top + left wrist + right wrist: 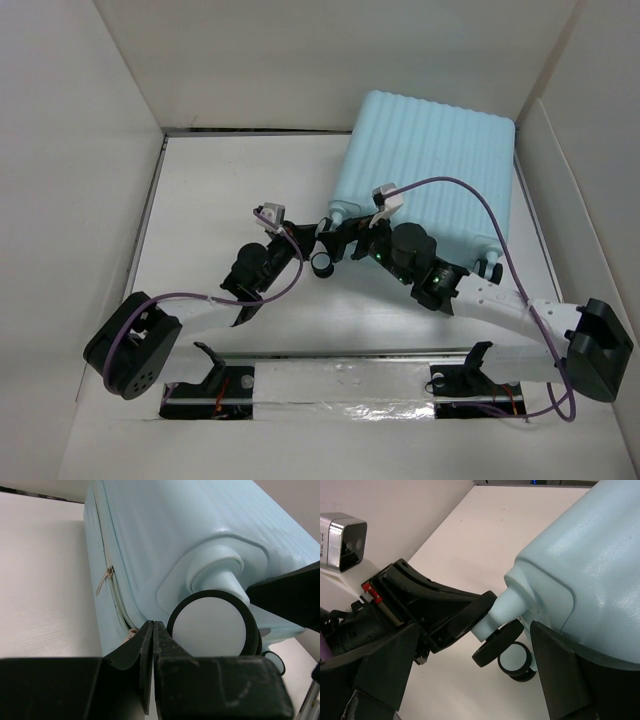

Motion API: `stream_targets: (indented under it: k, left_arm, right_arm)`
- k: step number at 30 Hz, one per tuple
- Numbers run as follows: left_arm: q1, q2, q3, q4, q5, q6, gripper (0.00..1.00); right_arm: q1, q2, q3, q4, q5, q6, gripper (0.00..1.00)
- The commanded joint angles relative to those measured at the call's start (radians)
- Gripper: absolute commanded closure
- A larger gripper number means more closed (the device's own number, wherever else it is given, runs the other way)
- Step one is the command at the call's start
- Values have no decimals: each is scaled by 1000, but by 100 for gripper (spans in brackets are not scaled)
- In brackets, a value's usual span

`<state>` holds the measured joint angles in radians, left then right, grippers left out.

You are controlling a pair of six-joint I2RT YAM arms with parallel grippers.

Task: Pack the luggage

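Note:
The luggage (430, 170) is a pale aqua ribbed suitcase lying closed at the back right. Its zipper (107, 575) runs down the side seam. My left gripper (303, 243) is shut and empty, and its tips (152, 626) sit right beside a black-and-white caster wheel (212, 625) at the suitcase's near-left corner. In the right wrist view the left gripper's fingers (445, 607) are beside that caster's wheel. My right gripper (475, 630) is open and straddles the same caster wheel (500, 642) without gripping it. A second wheel (515, 660) sits just below.
White walls box in the table (230, 180) on the left, back and right. The suitcase's right side lies close to the right wall (560, 170). A taped strip (350, 385) runs along the near edge between the arm bases.

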<state>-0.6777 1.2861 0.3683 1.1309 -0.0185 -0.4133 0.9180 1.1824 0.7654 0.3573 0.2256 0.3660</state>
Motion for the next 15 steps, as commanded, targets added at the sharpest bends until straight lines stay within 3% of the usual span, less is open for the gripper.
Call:
stream_targets:
  k: [1,15]
  left_arm:
    - [-29,-34,52,49,84,-22,100]
    - [-29,-2,44,112,149,-85,100]
  right_arm:
    - [10,23,60,-10,37,1,2]
    - [10,71,101,-129,138,74,0]
